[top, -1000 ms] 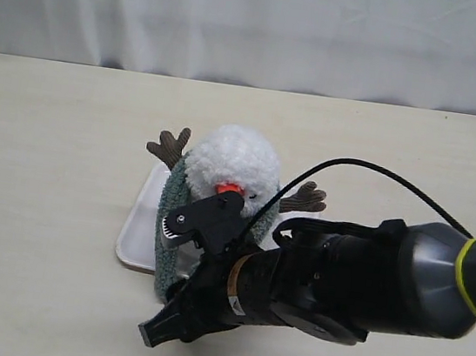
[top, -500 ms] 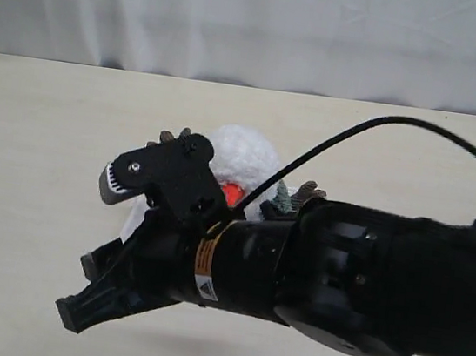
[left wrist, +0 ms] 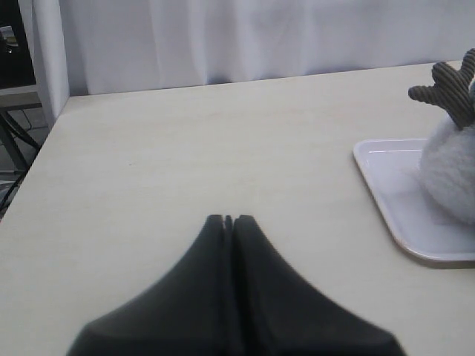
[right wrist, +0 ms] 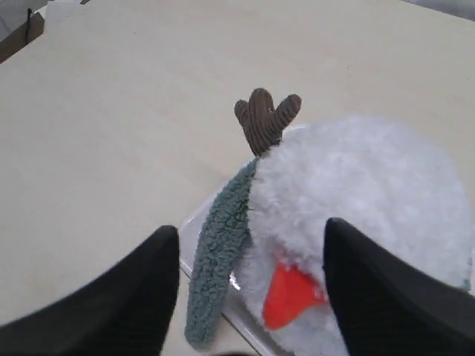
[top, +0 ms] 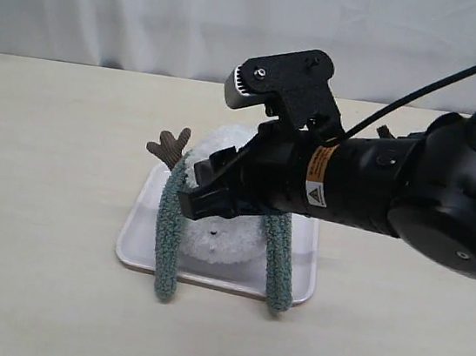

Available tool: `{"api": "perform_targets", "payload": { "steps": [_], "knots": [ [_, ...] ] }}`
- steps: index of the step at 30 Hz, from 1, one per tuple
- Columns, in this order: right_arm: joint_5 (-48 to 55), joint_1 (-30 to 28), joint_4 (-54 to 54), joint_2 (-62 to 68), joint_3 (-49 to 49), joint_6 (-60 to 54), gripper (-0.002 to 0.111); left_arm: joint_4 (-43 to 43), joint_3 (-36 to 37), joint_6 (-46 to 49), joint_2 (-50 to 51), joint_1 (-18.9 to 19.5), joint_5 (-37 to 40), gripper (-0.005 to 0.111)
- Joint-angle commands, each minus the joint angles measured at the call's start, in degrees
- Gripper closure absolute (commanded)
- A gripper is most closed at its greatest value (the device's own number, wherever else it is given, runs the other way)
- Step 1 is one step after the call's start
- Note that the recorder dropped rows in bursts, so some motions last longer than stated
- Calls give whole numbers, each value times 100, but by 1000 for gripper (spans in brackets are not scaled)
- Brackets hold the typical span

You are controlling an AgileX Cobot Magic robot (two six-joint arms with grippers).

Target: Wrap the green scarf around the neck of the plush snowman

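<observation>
The plush snowman lies on a white tray, one brown twig arm sticking out at its far left. The green scarf runs round behind its neck. Both ends trail down either side of the body and over the tray's near edge. My right gripper hovers open just above the snowman, holding nothing. In the right wrist view its fingers straddle the orange nose, the snowman and one scarf end. My left gripper is shut and empty, over bare table beside the tray.
A white curtain hangs behind the table's far edge. The bulky right arm and its black cable cover the snowman's head and the right part of the table. Bare tabletop lies left of the tray.
My right arm has lifted from low in front of the tray and swung up and right over the snowman, still open. Both scarf ends now show.
</observation>
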Motion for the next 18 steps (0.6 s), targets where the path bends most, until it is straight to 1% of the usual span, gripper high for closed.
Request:
{"api": "perform_targets", "payload": {
  "steps": [1,2,4,6,8,11,14,16,18],
  "knots": [
    [266,-42,-49,-35,-99,-106,45,-7,21,-9,-10,11,-53,107],
    [981,-42,-49,-35,-242,-106,48,-7,21,-9,-10,11,-53,107],
    [1890,-42,-322,-35,-421,-94,53,-7,21,-9,-10,11,-53,107],
    [2442,-42,-437,-35,-448,-2,58,-7,21,-9,-10,11,-53,107],
    [2733,-42,-437,-35,-373,-31,63,-7,21,-9,-10,11,-53,107],
    [2667,-42,-288,-35,-77,-135,63,-7,21,-9,-10,11,-53,107],
    [2039,-42,-149,-35,346,-125,63,-7,21,-9,-10,11,-53,107],
    [1415,-42,-118,-35,588,45,59,-7,21,-9,-10,11,-53,107],
    [1175,-42,-203,27,658,300,53,-7,21,-9,-10,11,-53,107]
  ]
}}
